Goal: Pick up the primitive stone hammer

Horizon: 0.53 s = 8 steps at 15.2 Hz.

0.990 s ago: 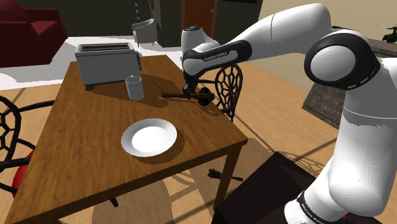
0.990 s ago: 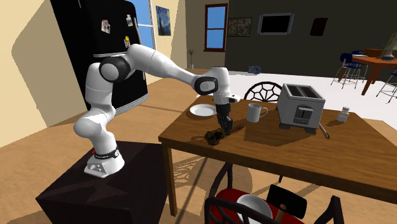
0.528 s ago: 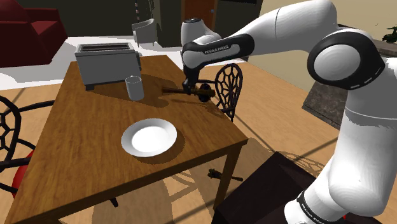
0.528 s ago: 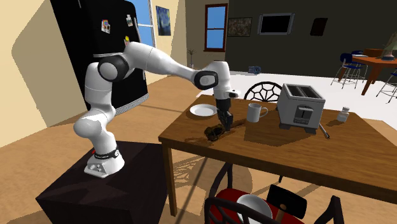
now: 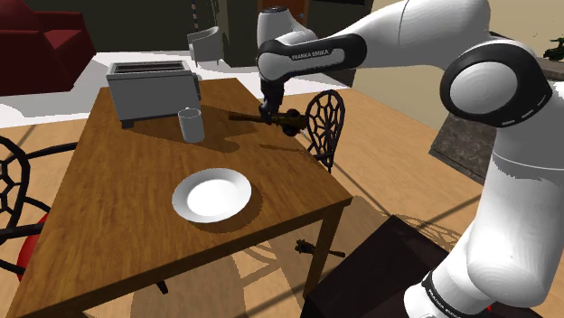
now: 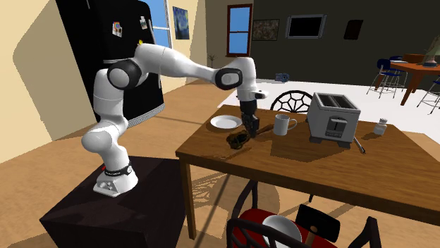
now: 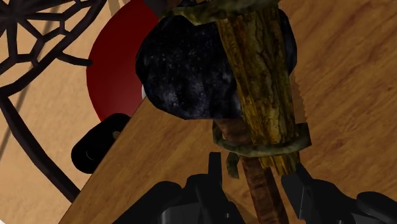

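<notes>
The stone hammer [image 5: 287,120] has a dark rough stone head lashed to a brown wooden handle. It hangs level a little above the wooden table [image 5: 126,217], near the table's edge on the shoulder view's right. My black gripper [image 5: 268,113] is shut on the handle just behind the head. In the second exterior view the gripper [image 6: 248,129] holds the hammer [image 6: 237,139] with its head over the tabletop near its edge. In the wrist view the stone head [image 7: 191,70] and handle [image 7: 261,102] stand right ahead of my gripper [image 7: 257,188], fingers clasping the handle.
On the table stand a grey toaster [image 5: 152,90], a grey mug [image 5: 190,124] and a white plate [image 5: 211,194]. A black web-backed chair [image 5: 324,126] with a red seat [image 7: 114,76] sits below the hammer, beside the table. Another chair [image 5: 18,194] stands across the table.
The arm has risen, lifting the hammer off the table surface. Its shadow on the tabletop has separated from it. Nothing else on the table has moved.
</notes>
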Each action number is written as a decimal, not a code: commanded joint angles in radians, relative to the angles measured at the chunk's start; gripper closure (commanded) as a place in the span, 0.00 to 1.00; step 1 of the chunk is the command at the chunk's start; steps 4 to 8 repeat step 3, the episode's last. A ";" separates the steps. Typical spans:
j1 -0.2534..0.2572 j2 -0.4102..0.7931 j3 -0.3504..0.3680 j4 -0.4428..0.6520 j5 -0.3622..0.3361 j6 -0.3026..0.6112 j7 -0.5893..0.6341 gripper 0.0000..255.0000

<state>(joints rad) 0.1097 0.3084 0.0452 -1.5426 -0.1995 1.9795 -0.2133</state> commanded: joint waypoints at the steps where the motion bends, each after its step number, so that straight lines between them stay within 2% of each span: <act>1: 0.000 -0.007 0.000 0.019 0.002 -0.025 -0.005 1.00; 8: 0.000 -0.007 0.000 0.021 0.002 -0.027 -0.005 1.00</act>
